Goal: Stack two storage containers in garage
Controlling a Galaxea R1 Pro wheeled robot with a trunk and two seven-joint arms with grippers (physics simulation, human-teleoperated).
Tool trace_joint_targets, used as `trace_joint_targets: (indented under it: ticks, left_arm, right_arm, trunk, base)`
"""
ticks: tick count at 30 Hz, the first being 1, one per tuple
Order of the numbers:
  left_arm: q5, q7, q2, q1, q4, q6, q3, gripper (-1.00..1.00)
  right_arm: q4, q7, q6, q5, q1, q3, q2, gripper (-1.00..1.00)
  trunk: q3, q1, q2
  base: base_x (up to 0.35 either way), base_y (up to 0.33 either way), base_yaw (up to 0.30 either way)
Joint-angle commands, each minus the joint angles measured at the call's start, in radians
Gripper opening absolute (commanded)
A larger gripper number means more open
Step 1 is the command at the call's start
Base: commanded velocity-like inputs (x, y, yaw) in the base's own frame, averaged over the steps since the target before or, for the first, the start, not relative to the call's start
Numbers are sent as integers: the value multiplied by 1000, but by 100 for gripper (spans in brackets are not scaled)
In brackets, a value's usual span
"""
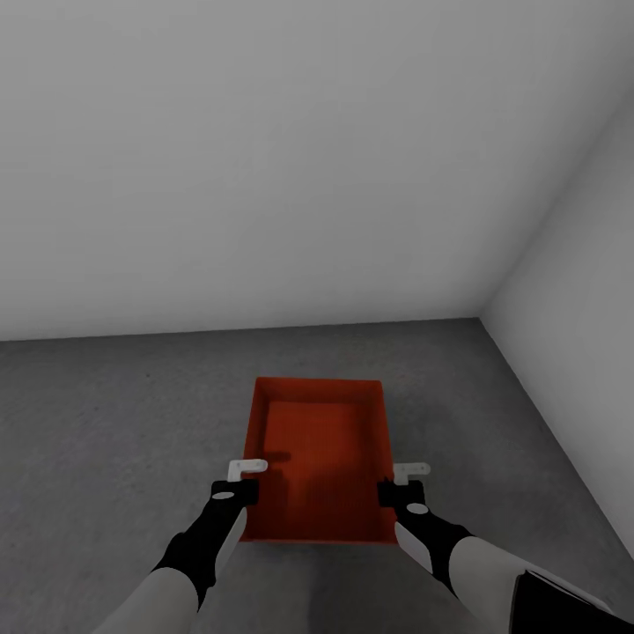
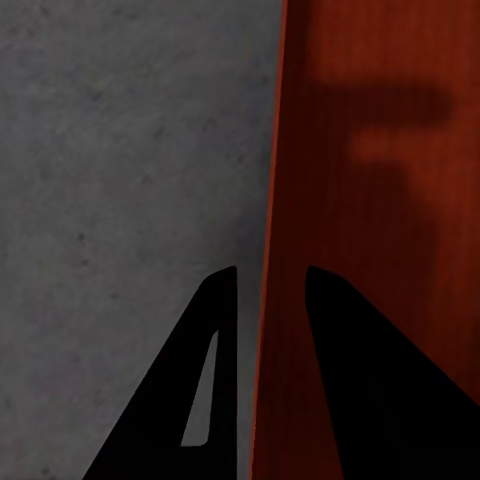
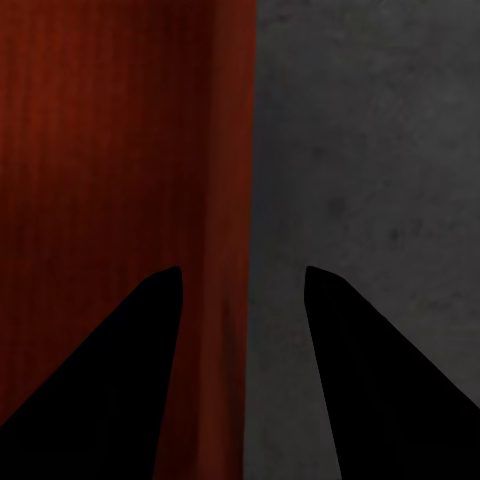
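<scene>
Pincers, left (image 1: 249,466) and right (image 1: 410,470), each straddle a side wall of the bin (image 1: 319,458) on the garage floor (image 1: 106,423), jaws spread; next, fetch the second bin.

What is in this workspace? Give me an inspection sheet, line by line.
Surface: dark grey speckled concrete floor.
Job's things: one orange-red storage container, open top up and nothing inside, near the corner of the room; it appears to sit on the floor, though contact cannot be confirmed.
Clutter: nothing seen.
Grippers: left gripper straddles the container's left side wall, one finger inside and one outside, with a gap on each side. Right gripper straddles the right side wall the same way, jaws apart.
Cables: nothing seen.
Surroundings: plain white walls meeting in a corner at the head view's right.
</scene>
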Motion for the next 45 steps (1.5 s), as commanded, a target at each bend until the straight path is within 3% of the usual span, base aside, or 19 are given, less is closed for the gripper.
trace_joint_targets:
  ticks: [1,11,23,45]
  left_arm:
    - [-21,17,1,0,-1,11,10,-100]
    - [-21,18,1,0,-1,11,10,-100]
    - [-21,18,1,0,-1,12,10,-100]
    - [-21,16,1,0,-1,12,10,-100]
  right_arm:
    - [61,-15,-8,5,-1,-19,-34,-100]
    - [61,-15,-8,5,-1,-19,-34,-100]
    - [61,-15,-8,6,-1,-18,-34,-100]
    - [61,-15,-11,7,-1,-16,-33,-100]
  trunk:
    - [-4,4,-8]
    - [-7,8,-15]
    - [-45,54,-99]
    - [-45,54,-99]
  base:
    - [0,0,0]
    - [0,0,0]
    - [0,0,0]
    - [0,0,0]
